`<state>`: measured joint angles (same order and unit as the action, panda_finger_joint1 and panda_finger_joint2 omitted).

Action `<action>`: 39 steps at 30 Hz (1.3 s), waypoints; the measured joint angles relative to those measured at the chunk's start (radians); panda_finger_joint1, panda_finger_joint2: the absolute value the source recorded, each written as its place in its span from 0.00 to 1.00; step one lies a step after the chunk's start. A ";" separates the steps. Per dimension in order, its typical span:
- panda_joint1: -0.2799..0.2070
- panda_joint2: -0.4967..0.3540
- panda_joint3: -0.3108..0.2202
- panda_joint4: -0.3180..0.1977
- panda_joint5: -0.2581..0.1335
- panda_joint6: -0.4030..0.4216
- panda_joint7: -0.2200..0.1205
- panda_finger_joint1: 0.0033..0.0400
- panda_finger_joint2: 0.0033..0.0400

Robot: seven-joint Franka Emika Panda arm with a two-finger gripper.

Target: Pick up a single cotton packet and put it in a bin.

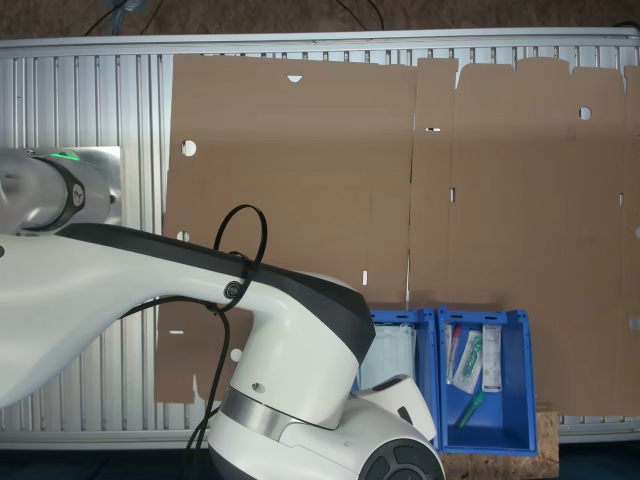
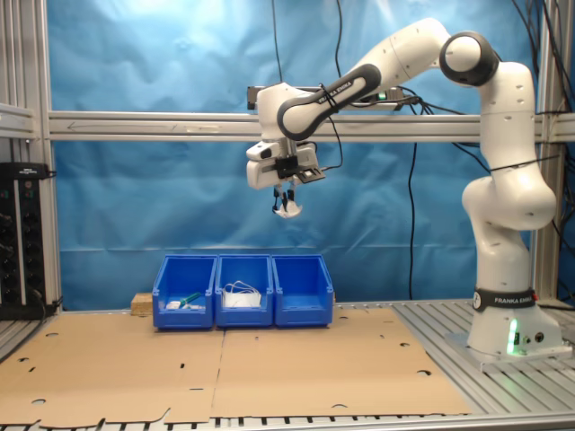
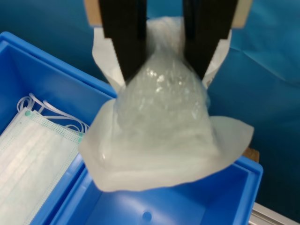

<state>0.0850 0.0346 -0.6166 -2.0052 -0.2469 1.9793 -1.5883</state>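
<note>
My gripper hangs high in the air above the row of blue bins, shut on the cotton packet. In the wrist view the two black fingers pinch the top of the packet, a white pad in crinkly clear wrap that dangles below my gripper. Under the packet lies a blue bin whose visible floor is bare. In the second exterior view this is the bin at the right end of the row.
The middle bin holds pale green face masks. The end bin holds narrow sachets and a green item. Brown cardboard covers the table. The arm's base stands at the second exterior view's right.
</note>
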 joint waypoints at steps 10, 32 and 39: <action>0.000 0.000 0.000 0.000 0.000 0.004 -0.037 0.05 0.05; 0.000 0.000 0.000 0.000 0.000 0.010 -0.129 0.05 0.05; 0.000 0.000 0.000 0.000 0.000 0.013 -0.146 0.27 0.27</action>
<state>0.0850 0.0348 -0.6170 -2.0053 -0.2470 1.9921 -1.7339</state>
